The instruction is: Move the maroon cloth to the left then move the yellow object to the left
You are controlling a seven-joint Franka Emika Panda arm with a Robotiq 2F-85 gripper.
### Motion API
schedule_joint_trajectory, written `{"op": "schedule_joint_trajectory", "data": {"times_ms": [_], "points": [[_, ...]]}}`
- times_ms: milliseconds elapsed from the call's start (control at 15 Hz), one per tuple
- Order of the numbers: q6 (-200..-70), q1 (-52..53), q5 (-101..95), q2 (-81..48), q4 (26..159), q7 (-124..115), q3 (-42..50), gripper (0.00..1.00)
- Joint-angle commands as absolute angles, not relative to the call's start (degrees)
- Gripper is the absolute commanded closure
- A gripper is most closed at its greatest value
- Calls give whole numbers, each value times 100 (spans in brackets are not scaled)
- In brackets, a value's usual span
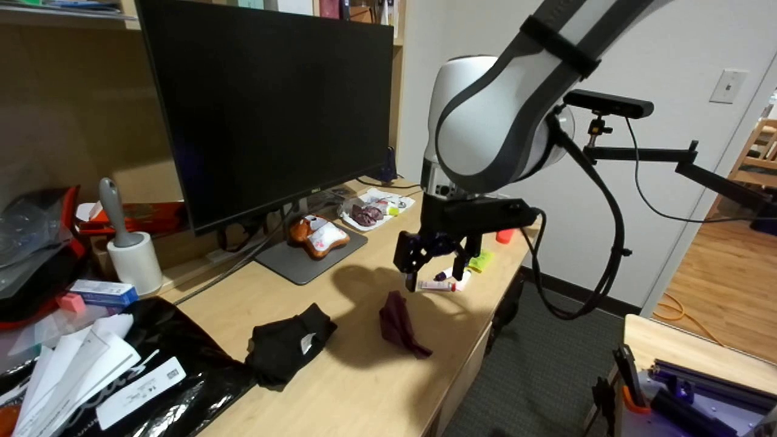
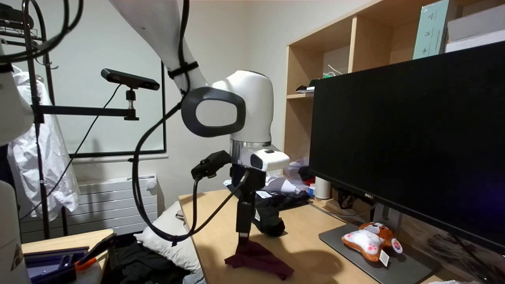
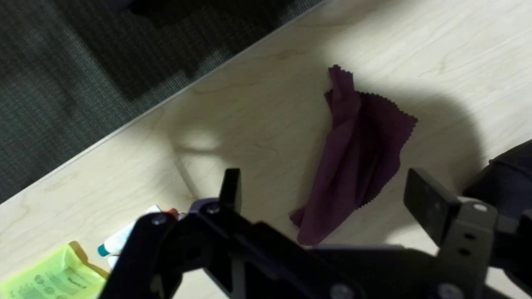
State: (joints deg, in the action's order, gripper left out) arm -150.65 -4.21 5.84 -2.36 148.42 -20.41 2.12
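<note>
The maroon cloth lies crumpled on the desk in both exterior views [image 1: 400, 325] [image 2: 262, 260] and fills the middle of the wrist view [image 3: 349, 158]. My gripper [image 1: 434, 277] points down above the desk, its fingers spread wide with nothing between them. In the wrist view its fingertips [image 3: 326, 191] stand on either side of the cloth's near end, apart from it. In an exterior view the gripper [image 2: 243, 236] overlaps the cloth's upper edge; contact there is unclear. A yellow-green packet [image 1: 481, 261] lies beyond the gripper, and at the wrist view's lower left [image 3: 54, 274].
A black cloth [image 1: 288, 346] lies beside the maroon one. Small tubes [image 1: 437, 285] and a red object [image 1: 504, 235] lie near the packet. A monitor [image 1: 273, 115] with a plush toy [image 1: 322, 237] on its base stands at the back. The desk's front edge [image 3: 178, 93] drops to carpet.
</note>
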Motion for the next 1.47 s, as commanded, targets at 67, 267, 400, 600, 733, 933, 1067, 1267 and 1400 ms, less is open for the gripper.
{"op": "schedule_joint_trajectory", "data": {"times_ms": [67, 267, 400, 600, 733, 933, 1067, 1267, 1400], "points": [[-16217, -76, 593, -1268, 14665, -2408, 193, 0], [-16574, 117, 733, -1779, 14504, -2395, 229, 0], [-16842, 143, 882, -2068, 14370, -2281, 170, 0], [-16983, 226, 940, -2373, 14189, -2279, 204, 0], [-16985, 224, 1002, -2454, 14113, -2260, 186, 0], [-16945, 212, 1085, -2510, 14043, -2236, 161, 0], [-16907, 268, 1061, -2542, 14010, -2266, 217, 27], [-16811, 231, 1077, -2495, 14009, -2227, 191, 46], [-16788, 236, 1078, -2470, 13992, -2224, 176, 59]]}}
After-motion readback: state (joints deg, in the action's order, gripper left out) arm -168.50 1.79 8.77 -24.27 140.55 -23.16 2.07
